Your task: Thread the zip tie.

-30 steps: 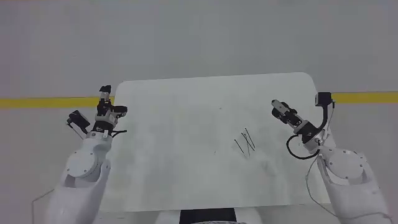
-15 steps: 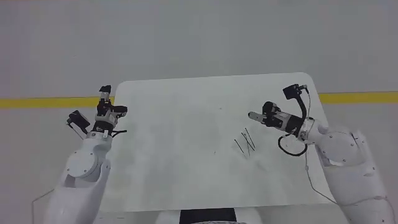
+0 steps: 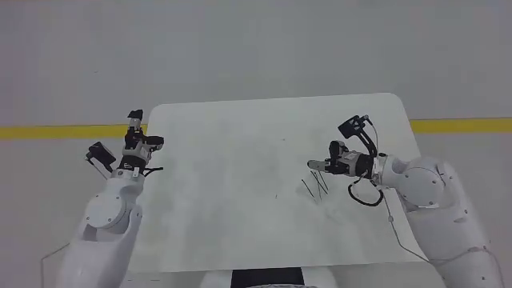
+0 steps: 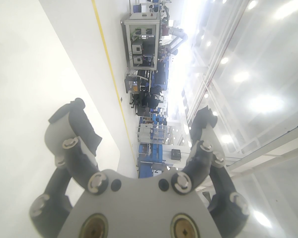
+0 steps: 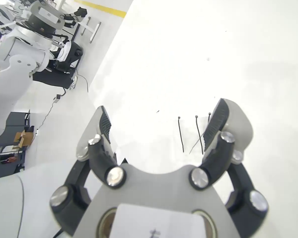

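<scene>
Three thin black zip ties point(image 3: 315, 184) lie close together on the white table point(image 3: 240, 144), right of its centre; two of them cross. In the right wrist view the zip ties point(image 5: 180, 134) lie flat, one partly behind a fingertip. My right gripper point(image 3: 318, 165) hovers well above and beside them, open with nothing between its fingers point(image 5: 217, 122). My left gripper point(image 3: 134, 120) stands open at the table's left edge, far from the ties, and holds nothing point(image 4: 141, 115).
The table's left edge runs beside my left arm. Yellow floor lines point(image 3: 48, 131) pass behind and beside the table. The table's front and middle hold only faint marks.
My right arm has swung from the table's right edge leftward to the zip ties. The left arm has stayed still.
</scene>
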You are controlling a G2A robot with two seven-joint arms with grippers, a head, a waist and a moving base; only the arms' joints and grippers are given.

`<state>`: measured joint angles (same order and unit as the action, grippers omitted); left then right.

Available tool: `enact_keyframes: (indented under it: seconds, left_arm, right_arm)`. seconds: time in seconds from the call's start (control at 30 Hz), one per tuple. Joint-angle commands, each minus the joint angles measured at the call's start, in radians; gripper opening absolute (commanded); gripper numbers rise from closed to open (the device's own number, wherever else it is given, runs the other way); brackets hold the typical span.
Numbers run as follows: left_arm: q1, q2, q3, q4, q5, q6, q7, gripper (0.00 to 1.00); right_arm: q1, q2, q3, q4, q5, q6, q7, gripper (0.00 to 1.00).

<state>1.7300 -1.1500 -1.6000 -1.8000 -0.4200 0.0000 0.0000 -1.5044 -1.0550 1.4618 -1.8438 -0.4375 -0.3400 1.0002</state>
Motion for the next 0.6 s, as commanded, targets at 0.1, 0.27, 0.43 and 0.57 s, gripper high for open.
enact_keyframes:
  seconds: [0.1,0.27,0.43,0.57]
  left_arm:
    - [0.0,0.0,0.0,0.0,0.0,0.0,0.0,1.0]
    - [0.0,0.0,0.0,0.0,0.0,0.0,0.0,1.0]
    - [0.0,0.0,0.0,0.0,0.0,0.0,0.0,1.0]
    - [0.0,0.0,0.0,0.0,0.0,0.0,0.0,1.0]
  right_arm:
    - [0.037,0.012,-0.042,-0.043,-0.129,0.0,0.076,1.0]
    - [0.104,0.031,-0.109,-0.054,-0.186,0.0,0.258,1.0]
    - [0.171,0.047,-0.194,-0.017,-0.169,0.0,0.369,1.0]
    - [0.184,0.053,-0.217,-0.007,-0.154,0.0,0.383,1.0]
